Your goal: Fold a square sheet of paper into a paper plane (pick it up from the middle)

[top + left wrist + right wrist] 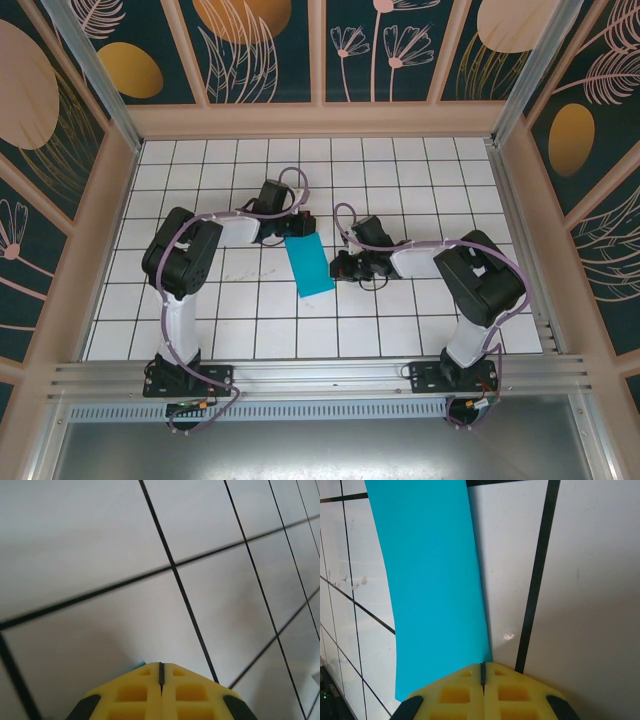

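1 teal sheet (309, 265), folded to narrow strip, mid-table (400, 170) btw. both arms.
L gripper (290, 230) pressed together at strip's far end; R gripper (337, 268) pressed together at its right edge. Can't tell if either pinches paper.

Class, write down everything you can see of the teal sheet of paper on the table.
The sheet of paper is thin, plain, matte teal-blue. It is now a long narrow rectangle rather than a square, apparently folded. It lies slanted on the white gridded table between the two arms. The left gripper, fingers shut, is at its far end, where a teal sliver shows. The right gripper, also shut, meets its long right edge. Whether either one pinches the sheet cannot be told.
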